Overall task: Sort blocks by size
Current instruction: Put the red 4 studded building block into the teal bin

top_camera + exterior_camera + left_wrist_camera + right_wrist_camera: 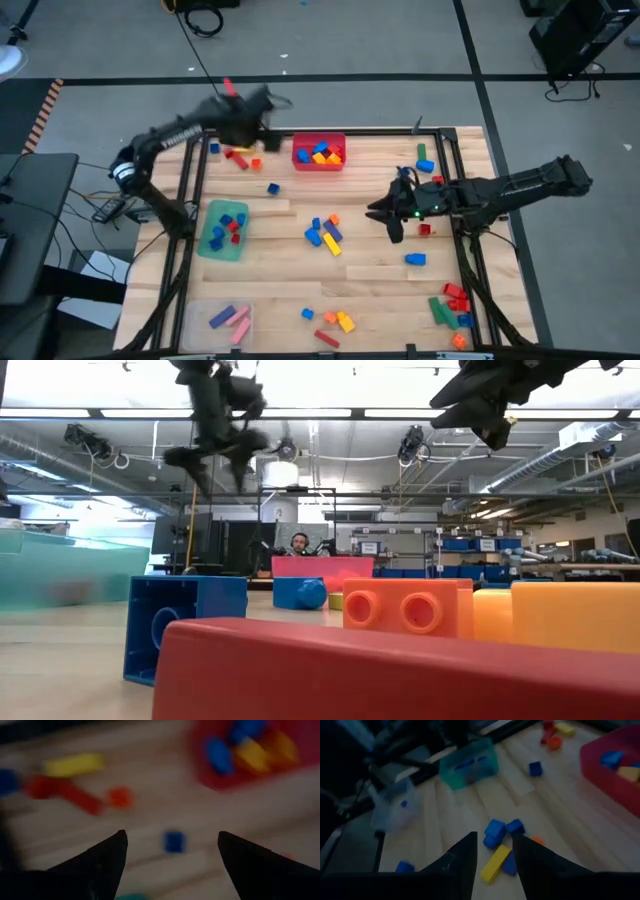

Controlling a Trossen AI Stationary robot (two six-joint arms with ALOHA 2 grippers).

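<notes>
— What kind of place is this?

— It looks like a robot lab or a big workshop. Two dark robot arms reach over a wooden worktop [370, 275] that has a metal frame around it.

— What else shows that?

— The ceiling is open, with bare pipes [110, 445] and long strip lights [420, 412]. Far back stand shelves with blue storage boxes [470, 545]. A person [299, 544] sits back there among dark screens and gear. The floor [330, 90] is plain grey with dark lines marked on it, and black cables [195, 50] run across it. More dark gear sits beside the worktop.
</notes>
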